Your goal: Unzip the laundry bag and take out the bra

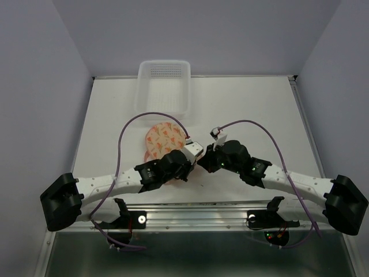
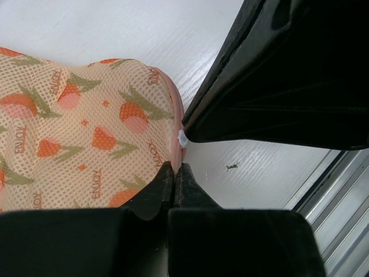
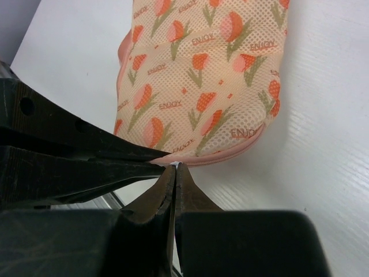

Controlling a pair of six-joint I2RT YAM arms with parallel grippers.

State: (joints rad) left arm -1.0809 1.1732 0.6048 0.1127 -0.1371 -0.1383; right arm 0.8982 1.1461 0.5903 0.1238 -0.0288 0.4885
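Note:
The laundry bag (image 1: 164, 137), a cream mesh pouch with orange-red tulip prints and pink zipper trim, is held with its edge raised off the table, mostly to the left of the gripper tips. In the left wrist view my left gripper (image 2: 174, 167) is shut on the pink trim at the edge of the bag (image 2: 86, 133). In the right wrist view my right gripper (image 3: 175, 167) is shut on a small white zipper pull (image 3: 176, 165) at the rim of the bag (image 3: 202, 75). The two grippers meet tip to tip at the bag's near right edge (image 1: 197, 157). The bra is hidden.
A white perforated plastic basket (image 1: 164, 86) stands at the back of the table beyond the bag. The metal rail of the table's near edge (image 1: 202, 209) runs just behind the arms. Purple cables loop over both arms.

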